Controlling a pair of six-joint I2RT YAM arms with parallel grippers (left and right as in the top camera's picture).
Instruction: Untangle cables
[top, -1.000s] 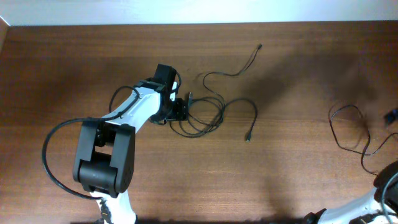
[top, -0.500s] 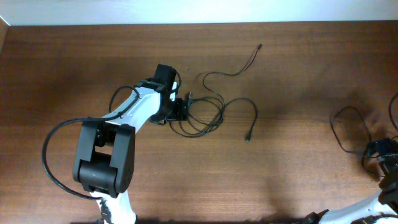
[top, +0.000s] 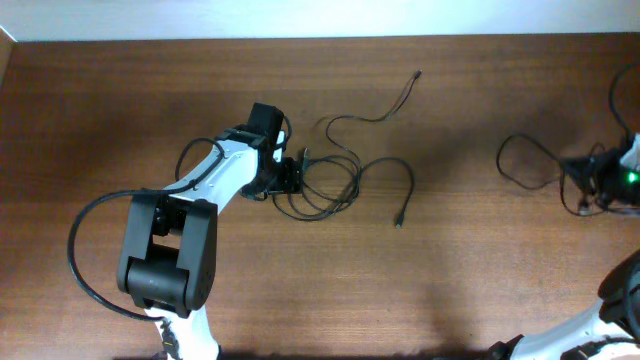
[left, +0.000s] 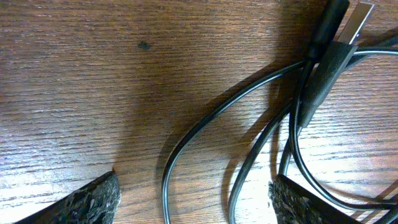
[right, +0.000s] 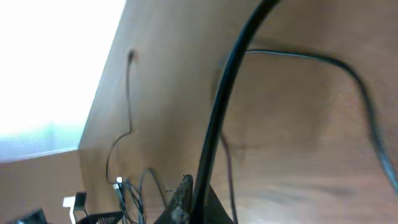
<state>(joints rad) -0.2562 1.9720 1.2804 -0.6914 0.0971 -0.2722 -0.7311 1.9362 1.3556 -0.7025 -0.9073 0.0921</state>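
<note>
Several thin black cables (top: 335, 178) sprawl in tangled loops in the middle of the tabletop (top: 120, 100) overhead, the left gripper (top: 293, 177) at their left edge; a loose cable (top: 525, 160) loops far right at the right gripper (top: 592, 178). Left wrist: jaws wide, strands lying between the fingers (left: 87, 200), plug ends beyond the right one. Right wrist: jaws pinched on the loose cable, which runs away from them as one blurred black line

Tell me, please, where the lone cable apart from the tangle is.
Overhead, the lone cable loops near the right edge of the table, pinched in the right gripper, far from the tangle.
</note>
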